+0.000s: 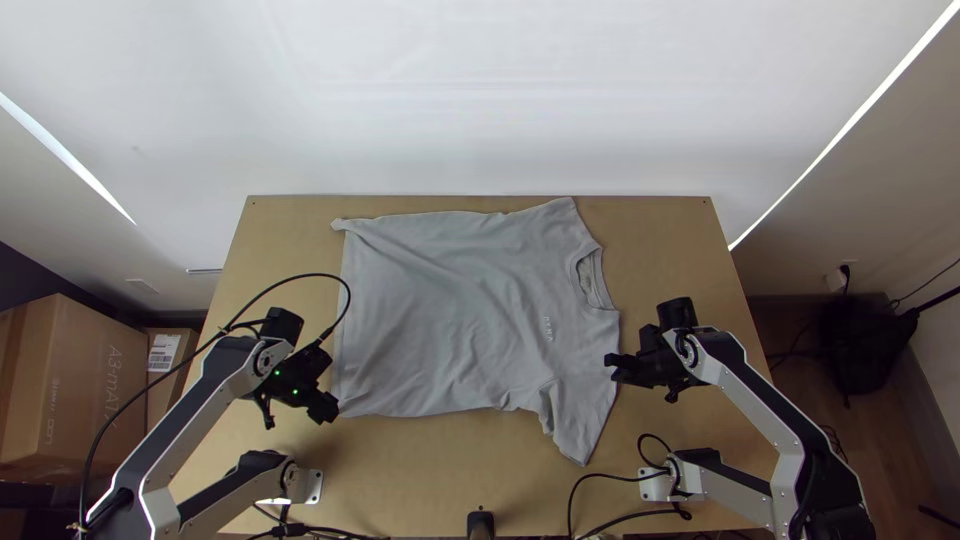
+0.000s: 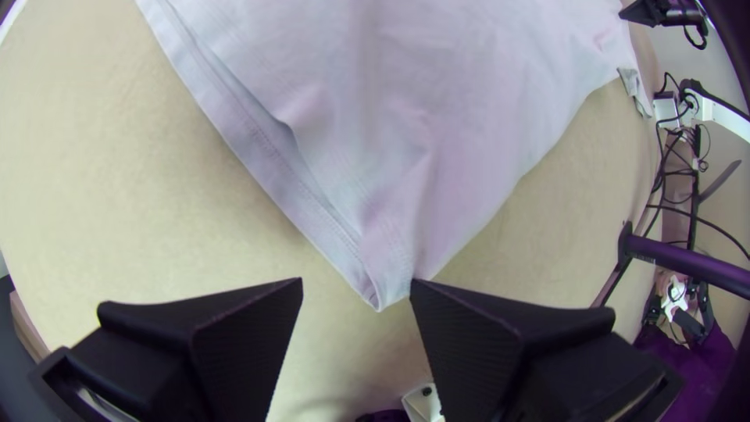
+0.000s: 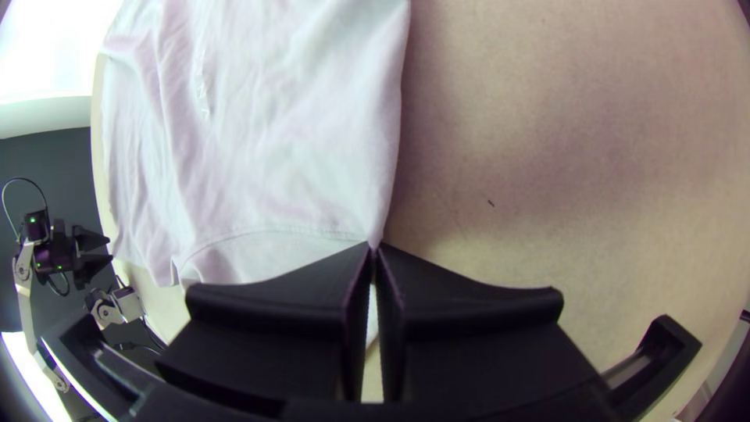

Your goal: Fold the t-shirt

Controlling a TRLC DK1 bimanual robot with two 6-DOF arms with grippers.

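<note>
The grey t-shirt [image 1: 440, 310] lies spread on the table, collar towards the right, hem towards the left, the near sleeve pointing to the front edge. My left gripper [image 1: 326, 406] is low at the near hem corner. In the left wrist view, the left gripper [image 2: 357, 283] stands open, the corner of the t-shirt [image 2: 437, 125] between its fingertips. At the shoulder side below the collar is my right gripper [image 1: 613, 367]. In the right wrist view, the right gripper [image 3: 373, 248] is shut on the edge of the t-shirt [image 3: 297, 156] near the sleeve seam.
Bare wood of the table [image 1: 670, 240] shows around the shirt, with a strip along the front. A small black object [image 1: 481, 522] stands at the near edge. Cables loop by both arm bases; cardboard boxes [image 1: 75, 380] stand left of the table.
</note>
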